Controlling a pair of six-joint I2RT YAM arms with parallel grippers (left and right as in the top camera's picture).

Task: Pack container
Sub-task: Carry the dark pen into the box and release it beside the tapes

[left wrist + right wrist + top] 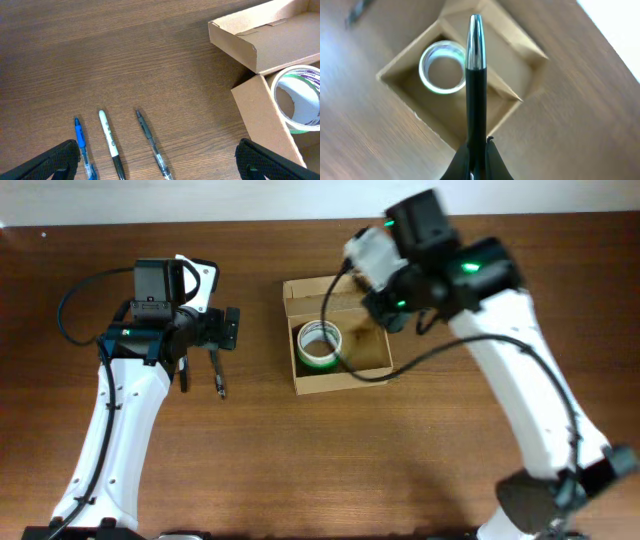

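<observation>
From overhead, the container [366,347] sits open at mid-frame on a brown wood-grain table [300,470], with bare wood along its walls. A tape roll [319,346] fills its left half. The right gripper [388,312] hangs over the upper-right corner, and the left gripper [228,328] stands apart to the left.

In the left wrist view, its fingers [55,162] are spread wide at the bottom corners, holding nothing. Three pens [109,142] lie side by side between them, apart from the cardboard wall at right.

In the right wrist view, the fingers are clamped on a glossy black pen [475,95] with a chrome tip, above the container's bare half.
</observation>
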